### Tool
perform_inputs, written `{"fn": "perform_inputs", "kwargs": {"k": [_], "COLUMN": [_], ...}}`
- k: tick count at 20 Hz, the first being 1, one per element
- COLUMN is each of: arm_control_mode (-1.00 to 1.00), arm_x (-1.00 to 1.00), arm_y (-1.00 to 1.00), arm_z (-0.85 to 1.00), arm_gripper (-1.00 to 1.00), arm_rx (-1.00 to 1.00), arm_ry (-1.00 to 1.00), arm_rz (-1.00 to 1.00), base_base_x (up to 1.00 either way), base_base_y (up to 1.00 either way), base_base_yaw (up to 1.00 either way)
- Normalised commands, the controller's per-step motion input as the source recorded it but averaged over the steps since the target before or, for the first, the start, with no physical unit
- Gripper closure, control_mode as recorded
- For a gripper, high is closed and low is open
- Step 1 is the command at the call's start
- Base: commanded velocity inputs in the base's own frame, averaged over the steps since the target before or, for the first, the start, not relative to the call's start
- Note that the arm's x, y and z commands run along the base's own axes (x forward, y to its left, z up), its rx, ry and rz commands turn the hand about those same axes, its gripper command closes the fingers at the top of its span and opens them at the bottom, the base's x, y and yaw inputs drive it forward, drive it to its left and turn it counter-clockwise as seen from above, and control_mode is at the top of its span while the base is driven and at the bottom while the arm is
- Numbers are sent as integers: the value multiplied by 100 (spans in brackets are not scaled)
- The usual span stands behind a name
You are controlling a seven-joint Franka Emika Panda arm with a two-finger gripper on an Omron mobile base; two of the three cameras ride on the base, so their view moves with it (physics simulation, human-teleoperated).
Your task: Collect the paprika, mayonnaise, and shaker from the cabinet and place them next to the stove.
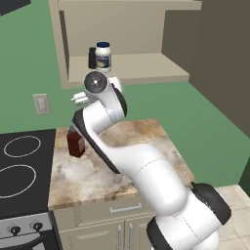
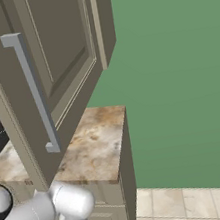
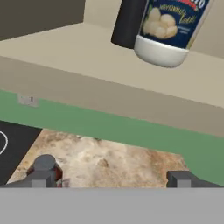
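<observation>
My fingers (image 3: 41,178) spread, empty. Hand view: mayonnaise (image 3: 170,30), shaker (image 3: 127,22) at 12. Left base: paprika (image 1: 75,142) on marble counter (image 1: 102,171), stove (image 1: 24,171) at 9; green wall (image 2: 176,70).

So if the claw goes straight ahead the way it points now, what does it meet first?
Probably the front edge of the cabinet shelf board, just below the mayonnaise and shaker; depth is unclear.
</observation>
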Motion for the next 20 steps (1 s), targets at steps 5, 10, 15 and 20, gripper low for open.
{"fn": "perform_inputs", "kwargs": {"k": [5,10,15,20], "arm_control_mode": [-100,-100,-100,-100], "arm_x": [-37,-11,0,0], "arm_y": [-13,-27,-13,-15], "arm_z": [31,-3,-14,-6], "arm_gripper": [-100,-100,-100,-100], "arm_rx": [0,0,0,0], "arm_ry": [26,8,-7,-24], "arm_rz": [-9,-2,0,0], "base_base_x": [0,0,0,0], "base_base_y": [0,0,0,0], "base_base_yaw": [0,0,0,0]}}
